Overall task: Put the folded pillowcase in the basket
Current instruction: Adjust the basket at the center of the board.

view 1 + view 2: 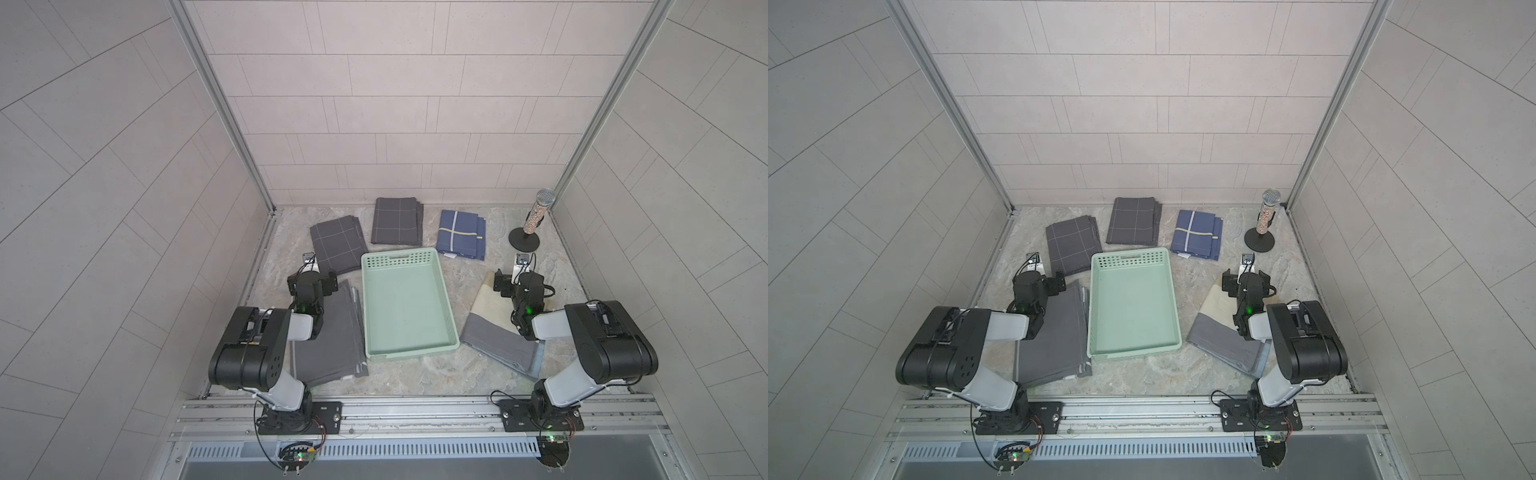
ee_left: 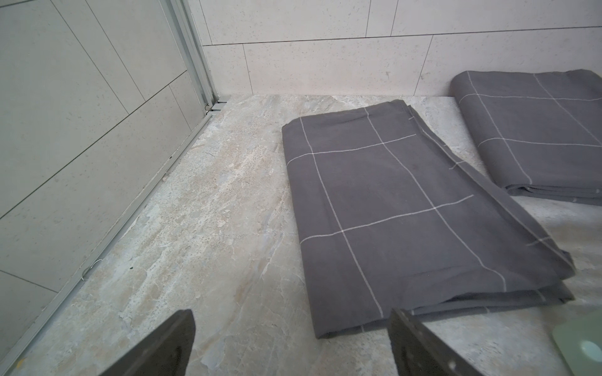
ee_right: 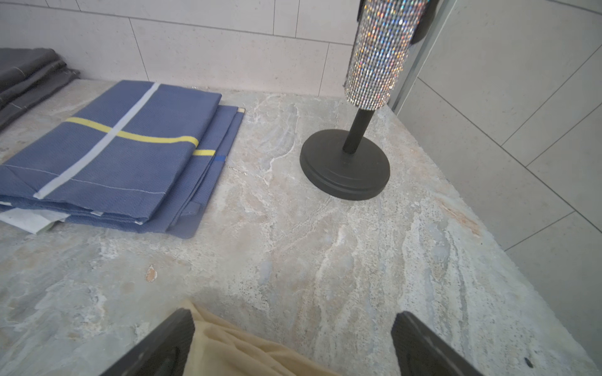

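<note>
No pillowcase in basket (image 1: 399,261) yet; it sits empty mid bench (image 1: 415,376). Nearest: plain grey pillowcase (image 1: 336,345) just beside its left wall, beige-grey pillowcase (image 1: 492,332) right. Both released, empty: left hand (image 2: 290,341), right hand (image 3: 293,341). Risk: pinching top layer only; fold spills open.

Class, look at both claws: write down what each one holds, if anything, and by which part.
Nothing is held. The left claw and the right claw both stand open and empty.
</note>
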Controlling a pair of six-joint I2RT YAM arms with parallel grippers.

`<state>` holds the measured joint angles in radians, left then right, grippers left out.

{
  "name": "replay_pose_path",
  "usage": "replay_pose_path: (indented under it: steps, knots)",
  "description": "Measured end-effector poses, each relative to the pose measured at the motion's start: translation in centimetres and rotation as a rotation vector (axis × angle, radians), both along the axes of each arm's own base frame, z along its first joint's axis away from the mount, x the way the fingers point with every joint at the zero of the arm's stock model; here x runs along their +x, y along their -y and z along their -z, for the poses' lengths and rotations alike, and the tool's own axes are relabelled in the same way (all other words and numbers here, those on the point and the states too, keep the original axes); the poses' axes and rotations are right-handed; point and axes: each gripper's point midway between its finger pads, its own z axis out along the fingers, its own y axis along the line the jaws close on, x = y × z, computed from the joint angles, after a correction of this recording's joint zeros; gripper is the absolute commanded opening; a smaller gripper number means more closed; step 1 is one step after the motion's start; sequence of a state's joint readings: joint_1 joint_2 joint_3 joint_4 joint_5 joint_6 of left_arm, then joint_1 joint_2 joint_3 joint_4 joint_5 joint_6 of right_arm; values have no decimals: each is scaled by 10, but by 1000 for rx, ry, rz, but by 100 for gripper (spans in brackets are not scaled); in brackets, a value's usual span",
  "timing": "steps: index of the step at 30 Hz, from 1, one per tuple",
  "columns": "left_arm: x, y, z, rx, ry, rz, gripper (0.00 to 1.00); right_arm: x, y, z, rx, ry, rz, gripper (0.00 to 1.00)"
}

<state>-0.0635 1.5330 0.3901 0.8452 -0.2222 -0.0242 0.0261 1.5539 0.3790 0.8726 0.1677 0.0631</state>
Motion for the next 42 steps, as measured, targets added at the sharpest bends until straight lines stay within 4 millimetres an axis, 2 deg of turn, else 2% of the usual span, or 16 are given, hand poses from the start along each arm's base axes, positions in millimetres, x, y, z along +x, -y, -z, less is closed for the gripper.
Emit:
replay_pose_path:
  steps: [3,5,7,10,11,12,13,15,17,20,23,25,31,33,37,42]
  knots:
    - [-9,-1,-32,19,10,-34,100,8,-2,-30,-24,-25,23,100]
    - [-7,6,-76,24,35,-38,100,21,-7,-81,-18,10,50,100]
    - [-2,23,-143,-15,112,-21,100,28,-13,-151,42,92,82,100]
    - [-20,42,-218,-180,227,-1,100,12,-18,-238,204,222,102,100]
    - [-30,41,-231,-249,249,-4,100,2,-17,-252,266,249,102,92]
    - [-42,38,-240,-330,271,-3,100,-10,-16,-259,337,265,80,73]
    - [-53,33,-241,-415,295,-1,98,-19,-18,-253,385,251,54,60]
    - [-72,20,-225,-602,346,-23,81,-35,-27,-232,464,183,9,56]
    - [-81,15,-182,-789,316,-55,61,-46,-50,-202,500,48,-56,56]
    - [-73,41,-112,-950,56,-57,44,-65,-95,-158,490,-182,-176,59]
    - [-75,65,-69,-982,-201,-79,47,-93,-132,-131,451,-352,-292,62]
    - [-80,75,-69,-917,-303,-82,49,-106,-146,-122,430,-416,-339,64]
    - [-63,111,-123,-458,-430,15,57,-117,-169,-85,370,-593,-378,67]
    - [-59,117,-116,-290,-516,27,58,-114,-177,-76,357,-636,-391,68]
    - [-70,116,-75,-80,-750,66,60,-104,-194,-64,345,-693,-420,68]
    - [-103,142,-55,-170,-890,250,60,-87,-219,-37,321,-797,-471,54]
